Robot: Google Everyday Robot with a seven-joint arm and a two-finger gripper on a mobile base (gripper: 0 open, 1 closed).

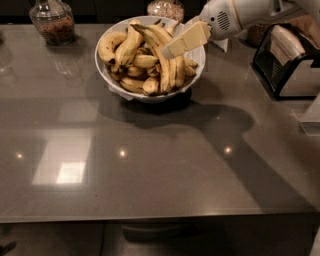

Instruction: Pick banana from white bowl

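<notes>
The white bowl [125,93] stands at the back middle of the grey table, heaped with several yellow bananas. The long curved banana [161,70] with brown streaks lies on top, running from the far rim toward the near rim. My gripper [171,51], pale yellow on a white arm, reaches in from the upper right. It hovers over the right half of the bowl, its tip just above or touching the long banana's upper part. It holds nothing that I can see.
A glass jar [52,22] with dark contents stands at the back left. Another jar [165,9] is behind the bowl. A black and silver appliance [290,62] sits at the right. A white object [312,117] lies at the right edge.
</notes>
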